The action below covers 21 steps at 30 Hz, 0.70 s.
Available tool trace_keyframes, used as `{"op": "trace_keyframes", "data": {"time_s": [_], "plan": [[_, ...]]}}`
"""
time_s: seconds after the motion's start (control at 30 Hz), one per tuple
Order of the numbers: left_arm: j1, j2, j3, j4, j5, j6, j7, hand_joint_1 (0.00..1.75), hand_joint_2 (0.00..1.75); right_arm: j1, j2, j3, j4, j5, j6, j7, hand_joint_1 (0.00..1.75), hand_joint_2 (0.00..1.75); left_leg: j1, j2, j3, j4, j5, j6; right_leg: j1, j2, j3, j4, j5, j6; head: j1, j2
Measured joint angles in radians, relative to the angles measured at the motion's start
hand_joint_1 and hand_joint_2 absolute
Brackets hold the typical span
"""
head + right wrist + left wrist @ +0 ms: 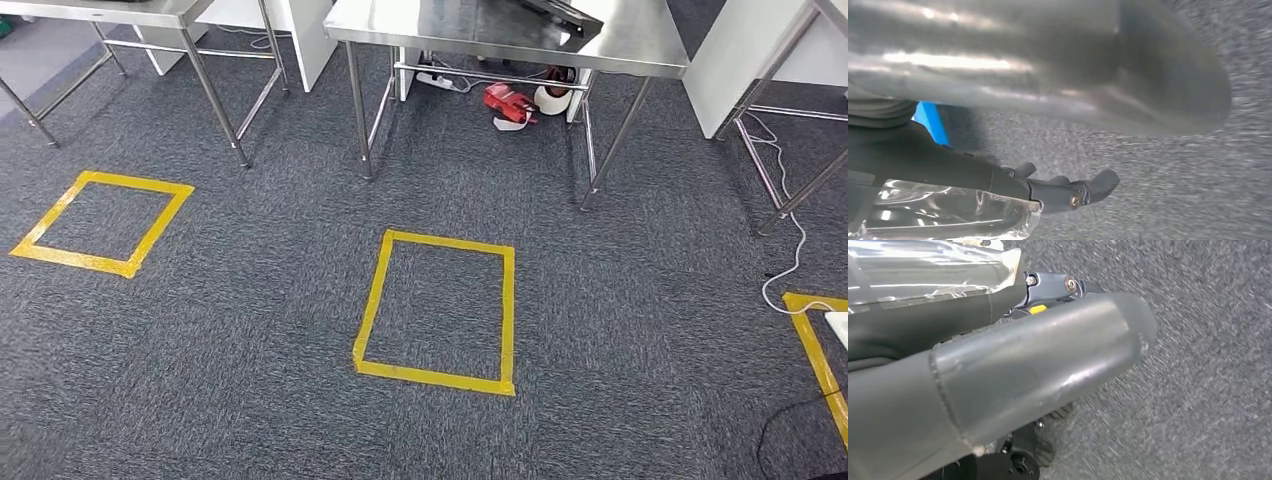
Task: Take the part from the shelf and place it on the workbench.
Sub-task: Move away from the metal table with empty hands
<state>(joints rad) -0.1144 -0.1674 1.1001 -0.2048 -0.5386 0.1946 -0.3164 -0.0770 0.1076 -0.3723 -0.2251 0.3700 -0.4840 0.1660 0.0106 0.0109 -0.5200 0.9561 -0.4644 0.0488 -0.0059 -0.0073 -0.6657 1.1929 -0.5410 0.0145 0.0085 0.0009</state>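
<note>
Head view: steel tables beyond tape squares

Grey carpet floor bears yellow tape squares and steel tables.

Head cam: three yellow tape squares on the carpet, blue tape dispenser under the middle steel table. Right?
Not quite: the tape dispenser under the middle steel table is red, not blue, as the head view shows. The rest holds: yellow tape squares lie on the carpet at left, centre and, partly cut off, right.
</note>
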Motion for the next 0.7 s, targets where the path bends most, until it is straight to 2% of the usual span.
{"op": "trace_keyframes", "data": {"time_s": [0.03,0.07,0.1,0.13,0.17,0.2,0.23,0.27,0.37,0.4,0.57,0.7], "plan": [[0.001,0.0,-0.001,0.0,-0.002,0.003,0.0,0.0,0.0,0.001,-0.001,0.0,0.003,0.001,-0.004,0.013,0.0,0.0,-0.001,0.001,-0.009,0.002,0.006,-0.001,-0.004,0.001,-0.004,0.039,-0.019,0.004,0.001,0.0],[0.002,0.0,-0.002,0.0,-0.004,0.006,0.0,0.0,0.0,0.003,-0.001,0.0,0.006,0.001,-0.01,0.025,0.0,0.0,-0.001,0.002,-0.016,0.004,0.011,-0.004,-0.007,0.001,0.012,0.039,-0.022,0.012,0.001,0.0],[0.003,0.0,-0.003,0.0,-0.007,0.009,0.001,0.0,0.0,0.005,-0.001,0.0,0.008,0.001,-0.018,0.032,0.0,0.0,-0.001,0.002,-0.023,0.009,0.015,-0.006,-0.011,0.001,0.048,-0.002,-0.01,0.023,0.002,0.0],[0.004,0.0,-0.004,0.0,-0.009,0.012,0.001,0.0,0.0,0.007,-0.001,0.0,0.009,0.001,-0.028,0.032,0.0,0.0,0.0,0.002,-0.03,0.015,0.018,-0.01,-0.015,0.001,0.099,-0.075,0.006,0.032,0.002,0.0],[0.005,0.0,-0.005,0.0,-0.012,0.014,0.001,0.0,0.0,0.006,-0.001,0.0,0.009,0.001,-0.036,0.026,0.0,0.0,-0.001,0.002,-0.034,0.021,0.02,-0.015,-0.015,0.002,0.141,-0.14,0.018,0.037,0.002,0.0],[0.005,0.001,-0.006,0.0,-0.014,0.016,0.001,0.0,0.0,0.005,-0.001,0.0,0.009,0.0,-0.044,0.016,0.0,0.0,-0.002,0.003,-0.038,0.028,0.022,-0.02,-0.014,0.003,0.167,-0.19,0.029,0.036,0.001,0.0],[0.004,0.002,-0.006,0.0,-0.016,0.017,0.0,0.0,0.0,0.004,-0.001,0.0,0.009,-0.001,-0.05,0.001,0.0,0.0,-0.004,0.003,-0.04,0.034,0.022,-0.024,-0.015,0.005,0.177,-0.216,0.034,0.031,0.001,0.0],[0.004,0.003,-0.007,-0.001,-0.017,0.019,0.0,0.0,0.0,0.004,-0.002,0.0,0.009,-0.002,-0.054,-0.016,0.0,0.0,-0.006,0.003,-0.042,0.036,0.022,-0.021,-0.013,0.006,0.172,-0.215,0.036,0.025,0.0,0.0],[0.004,0.004,-0.01,-0.001,-0.019,0.023,-0.002,0.0,0.0,0.003,-0.006,-0.001,0.01,-0.009,-0.059,-0.072,0.0,0.0,-0.004,0.0,-0.047,0.035,0.025,-0.002,-0.01,0.005,0.168,-0.216,0.045,0.012,-0.002,0.0],[0.004,0.004,-0.011,-0.001,-0.02,0.025,-0.003,0.0,0.0,0.002,-0.007,-0.001,0.01,-0.012,-0.058,-0.088,0.0,0.0,-0.002,0.0,-0.048,0.033,0.029,-0.004,-0.007,0.005,0.166,-0.216,0.048,0.007,-0.002,0.0],[0.005,0.005,-0.013,-0.001,-0.029,0.027,-0.006,0.0,0.0,0.0,-0.01,-0.006,0.01,-0.025,-0.057,-0.125,0.0,0.0,0.002,0.0,-0.05,0.023,0.045,-0.029,-0.001,0.005,0.159,-0.215,0.055,-0.004,-0.003,0.0],[0.005,0.006,-0.018,-0.001,-0.036,0.027,-0.006,0.0,0.0,-0.002,-0.01,-0.007,0.011,-0.026,-0.058,-0.13,0.0,0.0,0.003,0.0,-0.051,0.022,0.049,-0.038,0.002,0.005,0.156,-0.214,0.056,-0.006,-0.002,0.0]]}}
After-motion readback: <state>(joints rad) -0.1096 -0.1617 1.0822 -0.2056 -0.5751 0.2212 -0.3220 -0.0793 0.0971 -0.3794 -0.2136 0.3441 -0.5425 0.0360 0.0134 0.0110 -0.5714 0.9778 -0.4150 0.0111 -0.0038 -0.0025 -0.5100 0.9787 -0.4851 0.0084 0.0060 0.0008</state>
